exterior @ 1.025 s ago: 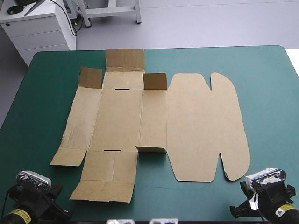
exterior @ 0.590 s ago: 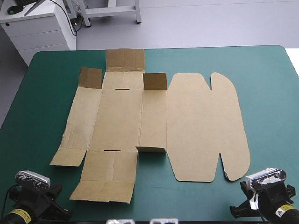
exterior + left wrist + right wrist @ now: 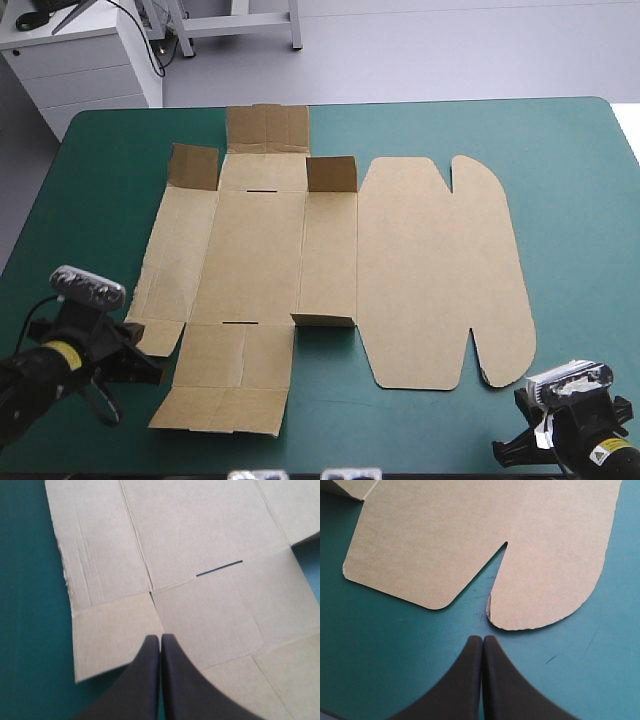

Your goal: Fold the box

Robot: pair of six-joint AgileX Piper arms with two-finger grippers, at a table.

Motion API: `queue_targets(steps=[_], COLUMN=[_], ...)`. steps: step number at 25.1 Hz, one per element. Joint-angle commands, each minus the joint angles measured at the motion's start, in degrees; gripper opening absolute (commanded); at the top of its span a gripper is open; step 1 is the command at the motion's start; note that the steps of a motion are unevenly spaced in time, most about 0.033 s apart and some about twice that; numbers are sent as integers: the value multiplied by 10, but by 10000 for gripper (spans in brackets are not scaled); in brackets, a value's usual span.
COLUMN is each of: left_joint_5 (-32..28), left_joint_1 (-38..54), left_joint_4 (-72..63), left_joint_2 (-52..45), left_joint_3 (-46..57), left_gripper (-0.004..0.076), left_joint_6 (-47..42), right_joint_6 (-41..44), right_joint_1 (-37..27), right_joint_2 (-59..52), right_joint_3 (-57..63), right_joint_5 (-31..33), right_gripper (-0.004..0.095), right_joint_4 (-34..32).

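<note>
The brown box (image 3: 330,265) lies as a flat cut sheet mid-table, its rounded lid (image 3: 440,270) toward the right. Small flaps (image 3: 331,173) stand up along its far side, and one stands at the near edge (image 3: 323,319). My left gripper (image 3: 148,368) is shut and hovers over the near-left corner flap (image 3: 112,630), its tips (image 3: 160,638) at the slit beside that flap. My right gripper (image 3: 482,639) is shut and empty over the teal-green cover, just short of the lid's rounded tab (image 3: 545,590).
The table's near edge (image 3: 400,465) runs close behind both arms. Teal-green cover (image 3: 580,250) shows in a wide strip to the right of the box and a narrower one (image 3: 90,220) to its left.
My left arm has risen and moved forward from the table's near-left corner to the box's near-left flap. The right arm and the box have not moved.
</note>
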Motion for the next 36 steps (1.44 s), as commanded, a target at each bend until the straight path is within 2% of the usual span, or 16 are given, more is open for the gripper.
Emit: queue_targets(steps=[1,4,6,13,16,20,26,30,36], left_joint_5=[-38,-67,-66,-62,-48,31,122,111,118], left_joint_1=[-4,-3,-3,12,93,214,400,485,516], left_joint_4=[-2,-23,-43,-88,-177,-295,-342,-374,-378], left_joint_2=[84,164,195,225,225,230,257,283,359], left_joint_3=[-72,-116,-130,-132,-132,-132,-132,-132,-132], left_gripper=[-6,18,19,19,20,19,19,19,19], left_joint_6=[28,62,80,88,155,277,358,376,383], right_joint_6=[-1,-1,-1,-1,1,1,1,6,7], right_joint_1=[2,2,2,2,2,2,2,2,3], right_joint_2=[7,7,7,7,7,7,7,7,7], right_joint_3=[-14,-14,-14,-14,-14,-14,-14,-14,-14], right_joint_5=[-29,-29,-29,-29,-29,-30,-30,-30,-31], right_gripper=[-19,-19,-19,-19,-19,-19,-19,-19,-19], right_joint_4=[11,11,11,11,11,11,11,13,13])
